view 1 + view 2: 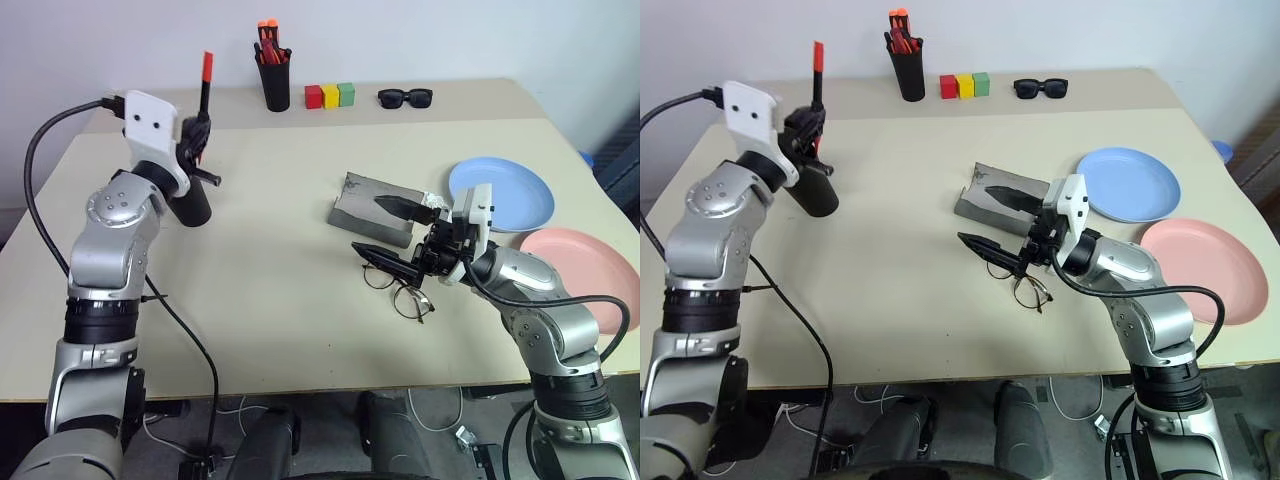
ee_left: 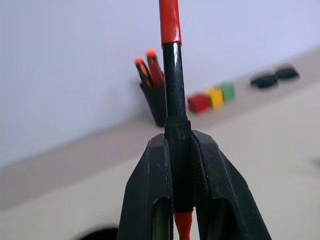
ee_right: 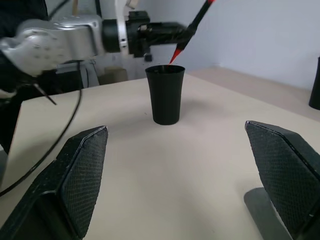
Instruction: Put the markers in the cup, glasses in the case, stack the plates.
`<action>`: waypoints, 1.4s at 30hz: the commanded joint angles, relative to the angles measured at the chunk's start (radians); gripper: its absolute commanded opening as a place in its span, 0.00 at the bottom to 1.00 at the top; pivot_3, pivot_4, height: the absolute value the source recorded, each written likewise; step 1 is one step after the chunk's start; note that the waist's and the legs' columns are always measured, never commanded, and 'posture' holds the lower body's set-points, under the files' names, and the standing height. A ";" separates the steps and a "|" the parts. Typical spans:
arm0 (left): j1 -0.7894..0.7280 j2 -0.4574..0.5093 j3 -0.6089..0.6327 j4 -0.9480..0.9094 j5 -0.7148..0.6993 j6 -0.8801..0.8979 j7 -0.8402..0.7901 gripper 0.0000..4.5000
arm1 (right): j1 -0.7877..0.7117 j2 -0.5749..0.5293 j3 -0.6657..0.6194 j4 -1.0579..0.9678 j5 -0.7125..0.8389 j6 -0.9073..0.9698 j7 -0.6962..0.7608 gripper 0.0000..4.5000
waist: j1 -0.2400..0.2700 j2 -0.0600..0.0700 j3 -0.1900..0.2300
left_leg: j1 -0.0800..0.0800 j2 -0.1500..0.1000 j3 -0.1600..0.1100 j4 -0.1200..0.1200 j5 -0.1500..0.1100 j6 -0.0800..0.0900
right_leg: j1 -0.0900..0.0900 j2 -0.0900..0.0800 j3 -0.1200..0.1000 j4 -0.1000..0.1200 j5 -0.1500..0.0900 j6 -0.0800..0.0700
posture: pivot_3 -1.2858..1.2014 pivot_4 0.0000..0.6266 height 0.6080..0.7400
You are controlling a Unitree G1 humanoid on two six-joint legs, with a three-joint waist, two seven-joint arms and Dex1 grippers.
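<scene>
Cup (image 1: 192, 205) partly hidden behind left arm; pink plate (image 1: 585, 270) overlapped by right arm (near rim).

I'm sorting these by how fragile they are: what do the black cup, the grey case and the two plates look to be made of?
Cup: probably plastic, matte black, thin even rim with no shine.
Case: looks like felt or a similar soft fabric, dull grey with a fuzzy surface.
Blue plate and pink plate: smooth and evenly coloured with a soft sheen; plastic or glazed ceramic, hard to tell which.

Both eye views look down from the head over the counter (image 1: 270, 300). The left wrist view sits close behind the left pincer (image 2: 180, 165); the right wrist view looks level past the right pincer (image 3: 180, 175), sharing the cup (image 3: 165, 94).
</scene>
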 commanded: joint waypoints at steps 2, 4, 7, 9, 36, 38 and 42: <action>-0.077 -0.019 0.107 0.202 -0.017 -0.209 -0.024 0.00 | -0.019 -0.003 -0.011 -0.012 0.006 -0.017 0.010 1.00 | -0.002 0.000 0.000 | 0.000 0.000 0.000 0.000 0.000 0.000 | 0.000 0.000 0.000 0.000 0.000 0.000 | 0.52 0.24 1.00; -0.077 -0.021 0.111 0.250 -0.007 -0.279 -0.052 0.00 | -0.021 -0.005 -0.017 -0.017 0.011 -0.011 0.007 1.00 | -0.003 0.000 0.000 | 0.000 0.000 0.000 0.000 0.000 0.000 | 0.000 0.000 0.000 0.000 0.000 0.000 | 0.52 0.24 1.00; -0.065 -0.043 0.141 0.299 -0.024 -0.342 -0.065 0.00 | -0.015 -0.009 -0.018 -0.022 0.009 -0.010 0.006 1.00 | -0.001 0.000 0.000 | 0.000 0.000 0.000 0.000 0.000 0.000 | 0.000 0.000 0.000 0.000 0.000 0.000 | 0.52 0.24 1.00; -0.048 -0.056 0.154 0.299 -0.034 -0.362 -0.071 0.00 | -0.009 -0.014 -0.016 -0.026 0.002 -0.013 0.008 1.00 | -0.001 0.000 0.000 | 0.000 0.000 0.000 0.001 0.000 0.000 | 0.000 0.000 0.000 0.000 0.000 0.001 | 0.52 0.24 1.00; 0.045 -0.087 0.198 0.348 -0.042 -0.439 -0.063 0.99 | -0.020 -0.011 -0.013 -0.013 -0.006 -0.022 0.009 1.00 | -0.002 -0.001 0.000 | 0.000 0.000 0.000 0.001 0.000 0.001 | 0.000 0.000 0.000 0.001 0.001 0.001 | 0.52 0.24 1.00; 0.043 -0.084 0.185 0.320 -0.049 -0.436 -0.095 0.99 | -0.021 -0.011 -0.014 -0.012 -0.006 -0.022 0.008 1.00 | -0.002 -0.001 0.000 | 0.000 0.000 0.000 0.001 0.000 0.001 | 0.000 0.000 0.000 0.001 0.001 0.001 | 0.52 0.24 1.00; 0.033 -0.085 0.169 0.245 -0.097 -0.384 -0.172 0.99 | -0.030 -0.014 -0.020 0.008 -0.019 -0.029 0.003 1.00 | -0.002 -0.001 0.000 | 0.000 0.000 0.000 0.001 0.000 0.001 | 0.000 0.000 0.000 0.000 0.001 0.001 | 0.52 0.24 1.00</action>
